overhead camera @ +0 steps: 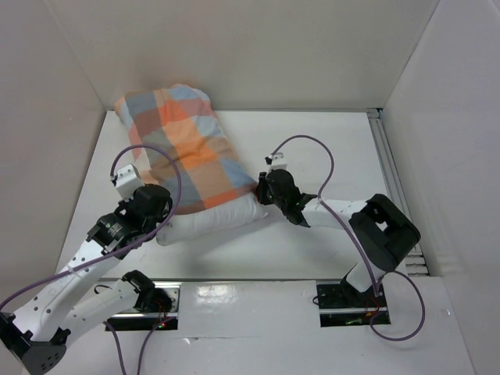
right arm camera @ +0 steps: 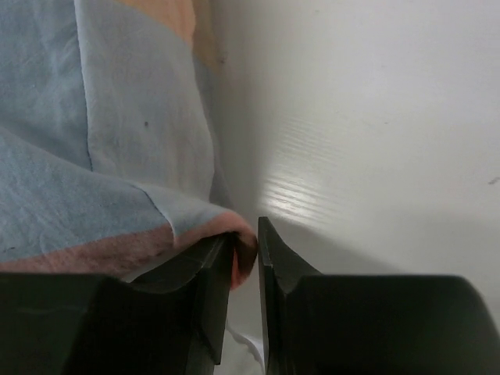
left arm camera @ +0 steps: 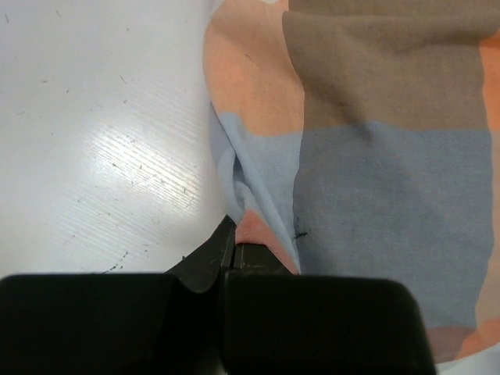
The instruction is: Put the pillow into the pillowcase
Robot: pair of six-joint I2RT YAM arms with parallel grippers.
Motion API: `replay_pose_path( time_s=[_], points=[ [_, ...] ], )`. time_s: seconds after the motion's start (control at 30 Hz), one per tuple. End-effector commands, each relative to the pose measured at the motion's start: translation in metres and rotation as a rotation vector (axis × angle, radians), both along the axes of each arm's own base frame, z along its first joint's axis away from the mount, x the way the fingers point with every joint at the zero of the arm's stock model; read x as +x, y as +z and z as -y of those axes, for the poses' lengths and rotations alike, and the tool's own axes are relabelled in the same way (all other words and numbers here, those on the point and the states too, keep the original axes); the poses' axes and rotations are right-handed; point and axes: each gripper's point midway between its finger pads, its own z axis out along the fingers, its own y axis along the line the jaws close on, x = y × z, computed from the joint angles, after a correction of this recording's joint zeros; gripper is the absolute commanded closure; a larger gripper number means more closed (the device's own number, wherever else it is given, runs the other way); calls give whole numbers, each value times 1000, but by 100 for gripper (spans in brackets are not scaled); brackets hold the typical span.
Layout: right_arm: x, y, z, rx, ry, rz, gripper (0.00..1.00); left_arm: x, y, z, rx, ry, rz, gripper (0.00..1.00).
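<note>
**Both grippers on the pillowcase's near edge, pillow mostly sleeved**

Top view: the pillowcase [overhead camera: 187, 144] lies slanted on the white table [overhead camera: 328, 156], its far end close to the back wall. It is filled out by the pillow [overhead camera: 215, 217], whose plain white near end sticks out of the sleeve's opening as a band. The left gripper [overhead camera: 164, 215] sits at the left near corner of the pillow, against the checked hem. The right gripper [overhead camera: 260, 191] sits at the pillow's right near corner, where checked cloth meets white. The two arms reach in from either side of the pillow, and their cables loop above them.

Left wrist view: the left gripper [left arm camera: 233, 251] has its jaws pressed together on a narrow fold of the pillowcase [left arm camera: 375, 172], pinching an orange and light blue pleat of cloth. The rest of the sleeve spreads to the right of the pinch in grey, blue and orange checks. Bare table [left arm camera: 94, 117] lies to the left of it.

Right wrist view: the right gripper [right arm camera: 245, 254] has its jaws drawn nearly together, with the orange-edged hem of the pillowcase [right arm camera: 101, 156] caught in the narrow gap between them. The light blue cloth bulges to the left of the pinch. Bare table [right arm camera: 375, 141] lies to its right.
</note>
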Motion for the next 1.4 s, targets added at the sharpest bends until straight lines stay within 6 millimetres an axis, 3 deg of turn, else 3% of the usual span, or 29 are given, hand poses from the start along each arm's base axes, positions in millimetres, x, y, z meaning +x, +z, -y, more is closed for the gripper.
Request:
replay_pose_path(
  time_s=[0.0, 0.07, 0.1, 0.13, 0.2, 0.27, 0.3, 0.33, 0.37, 0.4, 0.43, 0.47, 0.5, 0.53, 0.57, 0.6, 0.63, 0.7, 0.73, 0.8, 0.87, 0.93, 1.03, 1.07, 1.13, 1.17, 1.2, 1.27, 1.37],
  points=[
    [11, 28, -29, 114, 68, 64, 74, 2, 10, -8, -8, 50, 51, 100],
    [7, 30, -37, 156, 102, 57, 78, 2, 10, -8, -8, 50, 51, 100],
    [-3, 21, -40, 169, 139, 26, 85, 2, 9, -6, -13, 44, 48, 100],
    [-4, 22, -40, 184, 132, 17, 99, 2, 9, -6, -13, 44, 48, 100],
    [-5, 21, -29, 177, 76, 12, 100, 2, 10, -1, -29, 16, 39, 100],
    [-4, 52, -16, 172, 31, 60, 100, 4, 20, 9, -53, -41, 46, 100],
    [3, 69, -4, 144, -7, 103, 100, 11, 43, 19, -52, -122, 92, 100],
    [9, 100, -1, 138, -6, 136, 100, 13, 58, 41, -102, -244, 109, 100],
    [11, 143, 6, 165, -7, 212, 100, 18, 98, 55, -151, -310, 190, 100],
    [18, 171, 14, 144, 8, 267, 100, 20, 119, 66, -142, -389, 220, 100],
    [25, 240, 14, 188, 16, 377, 100, 18, 141, 83, -178, -487, 241, 100],
    [25, 267, 20, 171, 15, 410, 100, 26, 157, 95, -177, -529, 245, 100],
    [25, 302, 24, 172, 24, 461, 100, 24, 223, 98, -205, -565, 388, 100],
    [25, 380, 34, 195, 13, 603, 100, 24, 256, 103, -180, -621, 456, 100],
    [26, 398, 35, 175, 17, 616, 100, 36, 276, 111, -158, -641, 479, 100],
    [25, 428, 42, 185, 4, 670, 100, 21, 347, 100, -173, -640, 643, 100],
    [11, 496, 60, 233, -24, 799, 100, 19, 376, 97, -149, -644, 715, 100],
    [14, 528, 66, 228, -40, 842, 100, 7, 445, 87, -139, -632, 894, 100],
    [-7, 577, 82, 285, -67, 932, 100, 5, 463, 80, -131, -602, 944, 100],
    [-1, 587, 83, 254, -85, 941, 100, -4, 500, 63, -114, -534, 1053, 100],
    [1, 598, 90, 238, -123, 955, 100, -10, 512, 51, -97, -493, 1100, 100],
    [12, 587, 102, 162, -196, 936, 100, -13, 522, 39, -70, -439, 1142, 100],
    [51, 523, 105, -44, -263, 791, 100, -11, 520, 31, -45, -393, 1130, 100],
    [66, 490, 104, -116, -283, 723, 100, -6, 516, 33, -26, -397, 1116, 100],
    [77, 469, 125, -195, -368, 682, 100, 5, 507, 43, -4, -422, 1079, 100],
    [77, 484, 137, -160, -393, 692, 100, 13, 498, 50, 9, -445, 1041, 100],
    [90, 460, 139, -202, -371, 600, 100, 28, 493, 62, 16, -464, 1020, 100],
    [78, 491, 158, -170, -442, 638, 100, 40, 491, 65, 69, -461, 995, 100],
    [73, 472, 157, -178, -423, 543, 100, 71, 476, 67, 160, -395, 923, 100]
  ],
)
